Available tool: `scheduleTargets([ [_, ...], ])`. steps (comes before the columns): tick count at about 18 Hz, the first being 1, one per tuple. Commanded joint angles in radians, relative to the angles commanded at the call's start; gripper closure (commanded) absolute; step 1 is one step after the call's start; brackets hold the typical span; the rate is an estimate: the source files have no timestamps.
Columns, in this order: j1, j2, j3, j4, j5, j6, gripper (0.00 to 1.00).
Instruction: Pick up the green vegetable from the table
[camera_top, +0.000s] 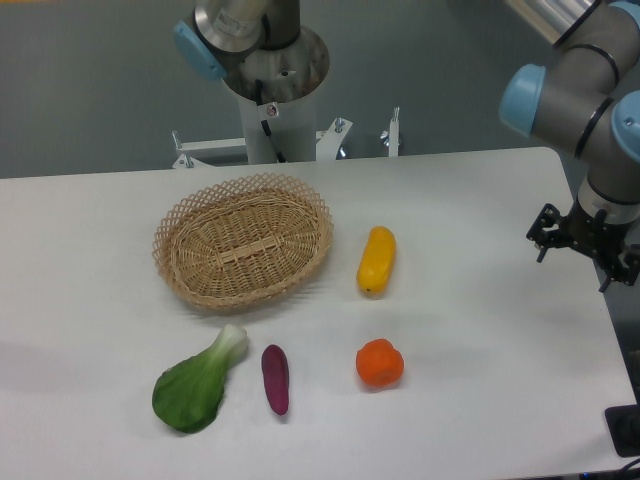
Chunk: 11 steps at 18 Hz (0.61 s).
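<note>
Currently, fixed camera, the single view you have. Your two-finger gripper (585, 248) hangs at about 3 o'clock of the scene, over the right margin of the large flat white table (480, 200), wrist joints stacked above it. It holds nothing. The fingers are small and dark against the arm, but you can tell they are spread. My reading: the arm is parked aside and the reach is not yet begun.

The target, the bok-choy-like green vegetable with a broad dark leaf and pale whitish stem (198, 385), lies flat on the table at about 7 o'clock, well apart from the gripper. Its stem points toward 1 o'clock and its leaf toward 7 o'clock. Judgement: the narrow stem or the neck would suit your fingers better than the wide leaf.

Just beside it, at its 3 o'clock, lies the slim purple eggplant-like piece (275, 379), apart from it but close. Mind it on the approach; a wide-open descent could nudge it.

The oval woven wicker basket (243, 250) sits at the vegetable's 12 o'clock and appears empty. A yellow elongated toy vegetable (377, 260) lies at the basket's 3 o'clock, outside it. A round orange toy fruit (380, 363) rests at 6 o'clock of the yellow one. Both are clear of your likely path.
</note>
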Motion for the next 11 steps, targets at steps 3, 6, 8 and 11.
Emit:
scheduleTargets([
  [3,0.000,0.000,0.000,0.000,0.000,0.000,0.00],
  [6,-0.002,0.000,0.002,0.000,0.002,-0.003,0.00],
  [8,-0.005,0.002,0.002,0.000,0.000,-0.023,0.00],
  [11,-0.012,0.005,0.000,-0.003,-0.011,-0.081,0.00],
])
